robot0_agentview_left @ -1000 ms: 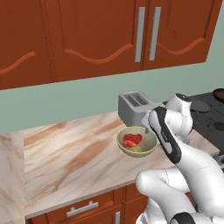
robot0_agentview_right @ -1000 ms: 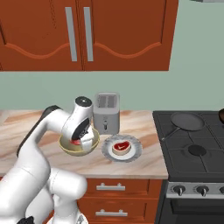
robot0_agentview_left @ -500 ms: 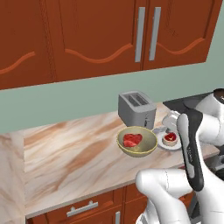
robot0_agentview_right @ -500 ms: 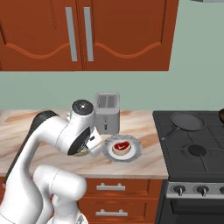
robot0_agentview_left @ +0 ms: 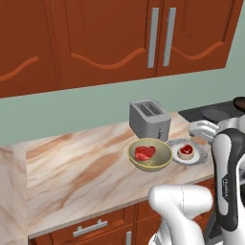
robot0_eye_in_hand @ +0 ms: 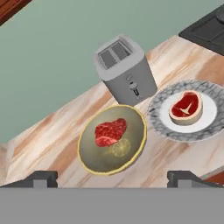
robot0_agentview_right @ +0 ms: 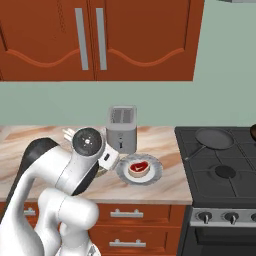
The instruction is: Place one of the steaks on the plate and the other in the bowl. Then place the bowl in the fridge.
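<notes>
Nearby, toaster (robot0_eye_in_hand: 124,69) behind bowl (robot0_eye_in_hand: 112,142) and plate (robot0_eye_in_hand: 187,111), frying pan (robot0_agentview_right: 214,138) on stove (robot0_agentview_right: 222,165), hand (robot0_eye_in_hand: 113,178) open.

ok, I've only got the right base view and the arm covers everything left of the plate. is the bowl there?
Observer: Yes. The bowl stands on the counter, right beside the plate and in front of the toaster.
Operator: anything in it?
Observer: One steak lies flat in the bowl, a little off its middle.
Operator: and the gripper?
Observer: In the hand view the gripper is open with nothing between its tips, looking at the bowl from a little way off.
</notes>
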{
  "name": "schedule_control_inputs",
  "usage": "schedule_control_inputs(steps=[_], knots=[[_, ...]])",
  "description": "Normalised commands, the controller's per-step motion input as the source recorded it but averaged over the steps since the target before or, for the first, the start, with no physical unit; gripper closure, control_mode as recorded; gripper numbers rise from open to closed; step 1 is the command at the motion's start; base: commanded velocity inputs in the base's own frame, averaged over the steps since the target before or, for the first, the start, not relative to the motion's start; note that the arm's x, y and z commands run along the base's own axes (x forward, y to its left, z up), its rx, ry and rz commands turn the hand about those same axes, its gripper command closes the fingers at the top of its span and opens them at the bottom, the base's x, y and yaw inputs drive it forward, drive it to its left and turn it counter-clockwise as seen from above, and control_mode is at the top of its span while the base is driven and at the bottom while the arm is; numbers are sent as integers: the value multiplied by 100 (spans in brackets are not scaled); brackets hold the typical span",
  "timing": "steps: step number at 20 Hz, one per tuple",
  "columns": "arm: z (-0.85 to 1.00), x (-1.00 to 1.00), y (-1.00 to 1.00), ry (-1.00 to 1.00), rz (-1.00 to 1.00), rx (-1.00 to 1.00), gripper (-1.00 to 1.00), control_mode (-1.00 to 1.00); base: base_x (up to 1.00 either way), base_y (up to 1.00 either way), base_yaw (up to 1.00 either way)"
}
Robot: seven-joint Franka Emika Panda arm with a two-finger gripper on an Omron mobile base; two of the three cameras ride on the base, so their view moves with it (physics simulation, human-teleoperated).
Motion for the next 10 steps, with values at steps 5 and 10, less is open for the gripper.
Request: schedule_control_inputs(steps=[5, 10], knots=[[70, -19, 23, -18, 0, -13, -100, -100, 0, 0, 0], [44, -11, 41, -17, 0, -19, -100, -100, 0, 0, 0]])
